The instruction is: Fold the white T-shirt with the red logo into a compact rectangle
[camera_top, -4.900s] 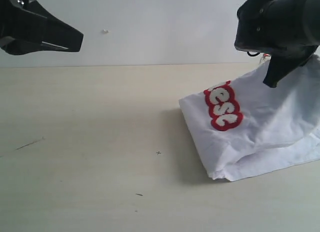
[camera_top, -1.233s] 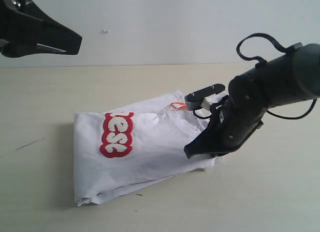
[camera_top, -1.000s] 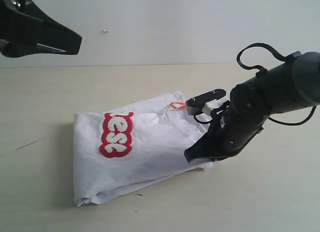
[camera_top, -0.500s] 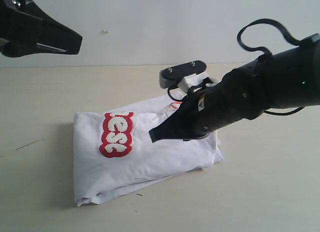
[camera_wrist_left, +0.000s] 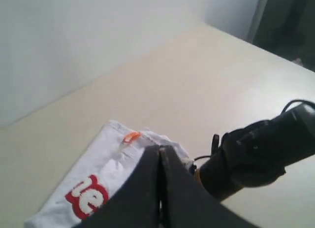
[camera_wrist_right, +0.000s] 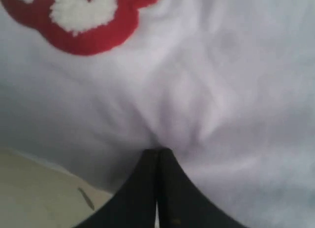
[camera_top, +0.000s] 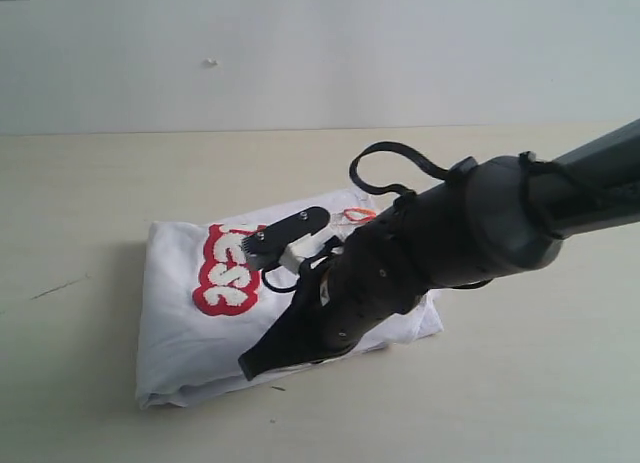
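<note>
- Since half a second ago the right claw (camera_top: 249,367) has swept down and across the shirt (camera_top: 178,323) to its near edge, and the left arm has lifted almost out of the exterior view.
- Exterior view: the right claw is clenched, with its tip low on the folded shirt. The shirt lies under and behind the claw on the table (camera_top: 90,203). The logo (camera_top: 222,273) sits just beyond the tip, and the orange tag (camera_top: 358,214) is farther back, by the arm.
- Left wrist view: the left claw (camera_wrist_left: 159,149) is clenched, its fingers meeting in one seam, and hangs well above the shirt (camera_wrist_left: 106,156). The logo (camera_wrist_left: 86,196) and tag (camera_wrist_left: 131,137) show below it, with the right arm (camera_wrist_left: 256,154) beside them.
- Right wrist view: the right claw (camera_wrist_right: 157,152) is clenched, its tip touching puckered shirt (camera_wrist_right: 221,90). The logo (camera_wrist_right: 83,16) is ahead of it, and bare table (camera_wrist_right: 29,188) shows beside it.
</note>
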You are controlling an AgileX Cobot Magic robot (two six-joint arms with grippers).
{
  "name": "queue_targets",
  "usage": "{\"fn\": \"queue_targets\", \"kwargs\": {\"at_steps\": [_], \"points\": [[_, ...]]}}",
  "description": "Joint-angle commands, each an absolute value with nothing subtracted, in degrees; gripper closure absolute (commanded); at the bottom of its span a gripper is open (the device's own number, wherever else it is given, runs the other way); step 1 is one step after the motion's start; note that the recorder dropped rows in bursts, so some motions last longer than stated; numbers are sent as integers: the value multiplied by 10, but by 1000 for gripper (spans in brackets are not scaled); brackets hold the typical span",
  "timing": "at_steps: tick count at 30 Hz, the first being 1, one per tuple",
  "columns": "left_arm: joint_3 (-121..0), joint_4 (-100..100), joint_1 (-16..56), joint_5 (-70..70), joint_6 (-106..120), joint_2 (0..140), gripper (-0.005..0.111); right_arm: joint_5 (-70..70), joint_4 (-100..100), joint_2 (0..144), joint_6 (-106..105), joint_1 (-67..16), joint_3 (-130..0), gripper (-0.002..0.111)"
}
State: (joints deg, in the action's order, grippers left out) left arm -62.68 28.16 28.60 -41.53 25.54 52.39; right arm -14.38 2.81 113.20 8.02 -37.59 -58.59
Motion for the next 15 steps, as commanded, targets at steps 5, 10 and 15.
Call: {"fn": "queue_targets", "kwargs": {"at_steps": [5, 10, 15], "points": [[-547, 230, 285, -310, 228, 383, 107, -152, 30, 1160, 77, -420, -651, 108], [-492, 181, 285, -262, 187, 310, 107, -175, 23, 1143, 76, -420, -674, 108], [-463, 181, 285, -235, 187, 257, 107, -83, -8, 1153, 132, -403, -673, 108]]}}
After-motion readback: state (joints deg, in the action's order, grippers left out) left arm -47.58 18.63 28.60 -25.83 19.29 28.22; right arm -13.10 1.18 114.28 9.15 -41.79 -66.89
